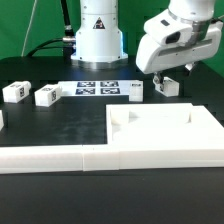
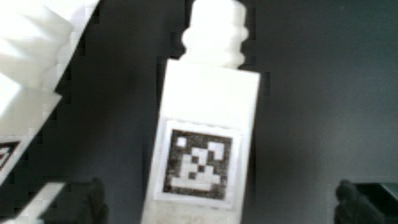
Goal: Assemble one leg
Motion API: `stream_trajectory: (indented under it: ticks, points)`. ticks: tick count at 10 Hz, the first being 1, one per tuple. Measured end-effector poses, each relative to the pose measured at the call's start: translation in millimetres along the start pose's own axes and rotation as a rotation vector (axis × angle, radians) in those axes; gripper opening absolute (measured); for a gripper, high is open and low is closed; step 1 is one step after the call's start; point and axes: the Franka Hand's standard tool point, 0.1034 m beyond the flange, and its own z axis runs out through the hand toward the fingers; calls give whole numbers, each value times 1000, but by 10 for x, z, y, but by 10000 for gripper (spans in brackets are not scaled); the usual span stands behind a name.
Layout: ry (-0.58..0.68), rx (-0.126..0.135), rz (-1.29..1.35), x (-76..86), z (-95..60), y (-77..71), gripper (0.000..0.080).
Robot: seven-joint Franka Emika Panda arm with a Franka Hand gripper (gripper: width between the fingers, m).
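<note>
Black fingers [image 2: 68,202] of the gripper [image 2: 217,204] stand wide apart astride the leg [image 2: 205,130], gripping nothing. That leg lies at the exterior view's upper right, just behind the panel [image 1: 165,135]. It is probably light, stiff, smooth plastic, best pinched across its flat long sides, clear of the knobbed tip [image 2: 214,35]. Other legs [image 1: 47,95] and the marker board [image 1: 98,88] lie further left. Nothing blocks the grasp.

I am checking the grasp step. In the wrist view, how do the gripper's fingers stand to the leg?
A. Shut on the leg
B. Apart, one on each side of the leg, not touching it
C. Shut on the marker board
B: the fingers of the gripper stand wide of the leg, with a dark gap on each side.
</note>
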Motion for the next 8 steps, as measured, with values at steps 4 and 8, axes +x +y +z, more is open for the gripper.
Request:
stream_trajectory:
  ticks: [4, 8]
  points:
    - [-345, 15, -4, -38, 73, 95, 649]
    - [-506, 17, -18, -17, 179, 105, 649]
